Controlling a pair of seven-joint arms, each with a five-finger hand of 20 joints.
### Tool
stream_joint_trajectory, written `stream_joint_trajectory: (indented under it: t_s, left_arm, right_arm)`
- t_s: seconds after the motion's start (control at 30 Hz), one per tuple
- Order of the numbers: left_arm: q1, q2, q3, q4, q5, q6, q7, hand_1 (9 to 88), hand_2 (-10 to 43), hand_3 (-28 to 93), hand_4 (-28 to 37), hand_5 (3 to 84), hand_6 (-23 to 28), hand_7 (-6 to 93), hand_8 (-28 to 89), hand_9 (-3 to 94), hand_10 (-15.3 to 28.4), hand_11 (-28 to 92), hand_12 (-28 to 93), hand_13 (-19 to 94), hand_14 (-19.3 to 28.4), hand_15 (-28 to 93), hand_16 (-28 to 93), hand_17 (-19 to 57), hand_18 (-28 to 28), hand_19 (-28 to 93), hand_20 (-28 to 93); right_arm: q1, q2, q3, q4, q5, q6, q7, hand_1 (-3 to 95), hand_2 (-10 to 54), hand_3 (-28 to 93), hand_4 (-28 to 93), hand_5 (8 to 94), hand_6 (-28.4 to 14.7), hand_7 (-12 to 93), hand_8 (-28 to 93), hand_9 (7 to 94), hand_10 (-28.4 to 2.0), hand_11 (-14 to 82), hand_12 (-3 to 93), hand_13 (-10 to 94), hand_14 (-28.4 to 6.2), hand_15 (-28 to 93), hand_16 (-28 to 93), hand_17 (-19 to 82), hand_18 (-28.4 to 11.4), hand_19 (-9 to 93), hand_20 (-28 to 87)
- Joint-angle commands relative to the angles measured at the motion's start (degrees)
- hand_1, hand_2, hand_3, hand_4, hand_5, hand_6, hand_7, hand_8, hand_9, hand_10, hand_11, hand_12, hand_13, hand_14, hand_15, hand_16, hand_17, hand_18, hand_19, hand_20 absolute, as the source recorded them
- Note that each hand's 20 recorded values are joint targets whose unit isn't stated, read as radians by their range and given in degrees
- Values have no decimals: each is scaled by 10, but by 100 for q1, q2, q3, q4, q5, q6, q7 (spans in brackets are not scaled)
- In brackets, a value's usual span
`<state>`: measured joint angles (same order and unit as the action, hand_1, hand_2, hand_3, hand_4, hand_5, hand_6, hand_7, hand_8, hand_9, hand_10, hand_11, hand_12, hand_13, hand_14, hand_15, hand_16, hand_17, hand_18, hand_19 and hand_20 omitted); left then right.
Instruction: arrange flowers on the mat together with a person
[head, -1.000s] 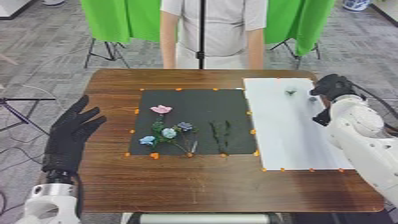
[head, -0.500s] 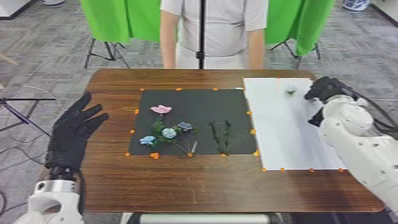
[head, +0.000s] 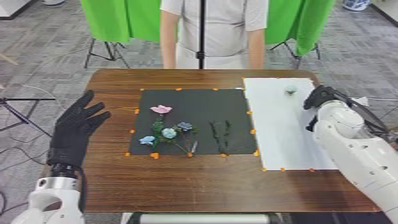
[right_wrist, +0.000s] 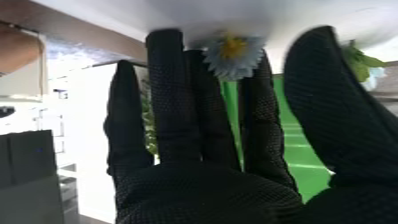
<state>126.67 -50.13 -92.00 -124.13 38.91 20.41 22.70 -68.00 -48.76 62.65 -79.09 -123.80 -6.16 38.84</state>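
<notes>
Here's a pale, ruffled, yellow-hearted flower (right_wrist: 233, 61) by the right hand (head: 325, 95), fingers straight, thumb apart, right of the mat (head: 222, 102); left hand (head: 71, 132), left of it, spread.

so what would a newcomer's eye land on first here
Probably the pink flower and pale blue flowers, bright against the dark mat. Then the two black-gloved hands: left hand at the table's left side, right hand over the white sheet. The green curtains behind also pull the eye.
</notes>
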Motion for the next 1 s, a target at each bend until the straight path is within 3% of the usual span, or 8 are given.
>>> stream_joint_trajectory:
  t_s: [0.03,0.13,0.27,0.3,0.6,0.67,1.0]
  left_arm:
    - [21,-101,-21,38,75,-119,-171,234,45,799,-283,362,44,103,-86,352,171,216,94,266,256,458,-64,-89,268,484,156]
    - [6,-122,-10,45,82,-139,-208,234,45,800,-283,362,45,104,-86,352,170,217,94,266,256,459,-65,-89,268,484,156]
    - [36,-123,-20,31,84,-135,-212,234,46,798,-283,362,45,104,-86,352,170,218,94,266,256,460,-66,-89,267,484,155]
    - [52,-98,-10,28,59,-111,-169,234,46,798,-283,362,45,104,-86,352,170,218,94,266,256,460,-66,-89,267,484,155]
    - [183,-121,-141,-30,96,-108,-235,235,45,799,-283,361,46,105,-87,353,171,220,93,266,257,461,-67,-89,267,486,155]
    - [246,-96,-155,-53,62,-66,-191,235,45,800,-283,361,46,105,-87,353,171,220,93,267,256,461,-67,-89,266,487,155]
    - [268,-55,-135,-72,30,-15,-125,236,45,801,-283,361,46,106,-86,353,171,222,92,268,256,464,-68,-88,266,486,153]
  right_arm:
    - [-343,-25,-188,79,-486,389,-54,520,-95,699,-282,632,67,249,-86,666,-94,164,176,655,-54,370,221,255,-168,687,149]
    - [-480,-13,-199,52,-509,618,-145,601,-95,637,-282,741,57,236,-34,806,-69,91,301,757,-6,306,324,361,-111,689,139]
    - [-539,69,-288,3,-530,1013,-171,640,-95,622,-282,799,51,227,-7,874,-51,94,336,817,3,307,361,410,-70,718,167]
    - [-529,98,-300,-28,-511,1116,-161,642,-95,621,-282,802,52,226,-7,876,-48,94,337,820,3,309,362,412,-67,722,168]
    - [-548,366,-235,-752,-579,1966,-253,642,-95,636,-283,812,43,219,2,885,-49,94,341,828,-3,323,362,406,-67,759,155]
    - [-465,416,-338,-952,-535,2101,-397,641,-95,640,-283,813,41,218,5,887,-49,95,343,828,-3,328,361,404,-70,769,148]
    - [-9,158,-1085,-1944,-311,1942,-1361,637,-95,655,-283,814,38,213,10,888,-53,98,346,821,-9,349,360,390,-84,778,153]
